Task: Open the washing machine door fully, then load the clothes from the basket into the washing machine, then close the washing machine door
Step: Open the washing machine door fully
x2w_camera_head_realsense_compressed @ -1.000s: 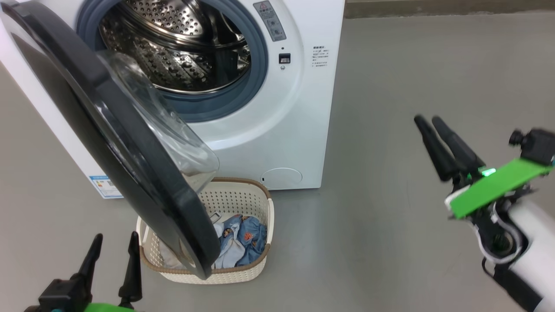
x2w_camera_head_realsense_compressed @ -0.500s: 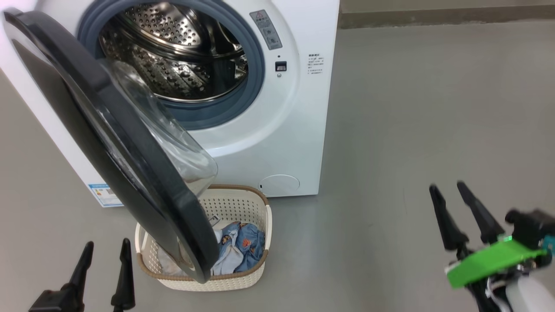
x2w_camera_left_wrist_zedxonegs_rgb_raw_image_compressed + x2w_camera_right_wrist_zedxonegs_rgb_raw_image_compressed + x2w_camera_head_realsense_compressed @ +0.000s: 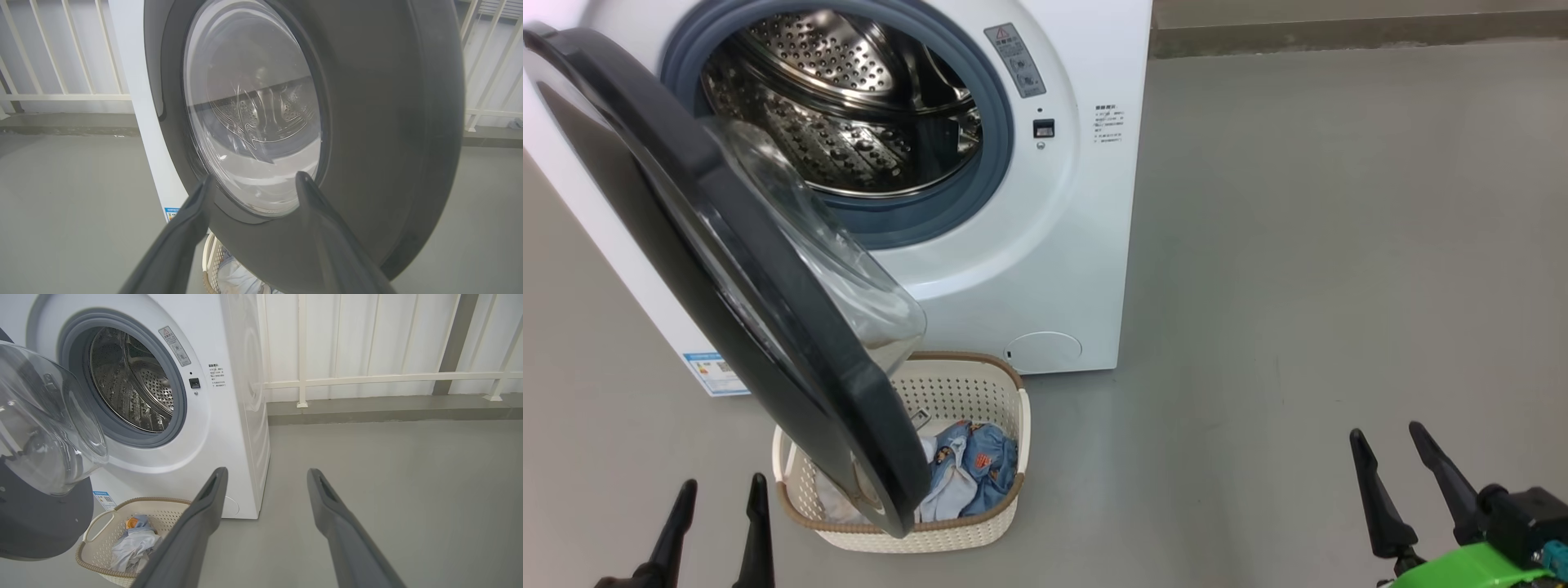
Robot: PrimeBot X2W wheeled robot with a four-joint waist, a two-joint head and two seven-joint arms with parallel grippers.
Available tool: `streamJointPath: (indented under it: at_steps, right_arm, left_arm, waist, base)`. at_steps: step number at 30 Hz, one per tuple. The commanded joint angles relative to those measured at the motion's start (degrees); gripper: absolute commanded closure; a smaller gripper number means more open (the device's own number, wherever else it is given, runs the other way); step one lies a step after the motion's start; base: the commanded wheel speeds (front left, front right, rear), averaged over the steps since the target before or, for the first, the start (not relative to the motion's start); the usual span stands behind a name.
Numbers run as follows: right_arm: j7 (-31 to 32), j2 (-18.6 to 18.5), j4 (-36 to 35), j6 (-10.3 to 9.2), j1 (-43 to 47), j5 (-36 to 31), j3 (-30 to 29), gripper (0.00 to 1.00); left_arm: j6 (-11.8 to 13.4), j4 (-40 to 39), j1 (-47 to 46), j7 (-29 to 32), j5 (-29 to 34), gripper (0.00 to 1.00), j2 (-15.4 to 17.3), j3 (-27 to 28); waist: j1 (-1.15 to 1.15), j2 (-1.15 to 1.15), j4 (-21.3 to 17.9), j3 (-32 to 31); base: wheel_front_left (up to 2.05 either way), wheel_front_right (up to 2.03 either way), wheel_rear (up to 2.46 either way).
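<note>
Head view: the left gripper (image 3: 725, 486) is wide open and holds nothing. The washing machine door (image 3: 768, 327) hangs open just up and right of it. The basket (image 3: 968, 384) sits to its right, under the door, with the clothes (image 3: 980, 461) inside. The right gripper (image 3: 1386, 434) is wide open and empty. The washing machine (image 3: 1062, 245) is far up-left of it.
Left wrist view: the 2 fingers (image 3: 186, 228) point at the door.
Right wrist view: the basket is down-left of the fingers.
</note>
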Motion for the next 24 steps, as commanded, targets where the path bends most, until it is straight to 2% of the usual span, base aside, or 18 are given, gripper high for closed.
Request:
streamJointPath:
  at_steps: [1, 7, 24]
  right_arm:
    - [-0.2, -0.35, -1.87, 0.09, 0.07, -0.88, 0.77, 0.0]
    - [-0.86, 1.01, -2.42, 0.09, 1.59, -3.63, -0.29, 0.0]
    - [-1.12, 1.93, -1.5, 0.09, 1.75, -4.35, -0.65, 0.0]
  left_arm:
    - [0.49, -1.91, -0.67, -0.36, -0.26, 0.0, 0.47, 1.83]
    - [1.46, -2.47, 0.05, -0.36, -1.14, 0.0, 0.44, 1.12]
    - [2.31, -2.56, 0.25, -0.36, -1.74, 0.0, 0.43, 0.17]
  waist:
    - [0.0, 0.0, 0.07, 0.0]
    - [0.0, 0.0, 0.43, 0.13]
    - [0.0, 0.0, 0.55, 0.41]
  base:
    - [0.0, 0.0, 0.0]
    - [0.0, 0.0, 0.0]
    - [0.0, 0.0, 0.0]
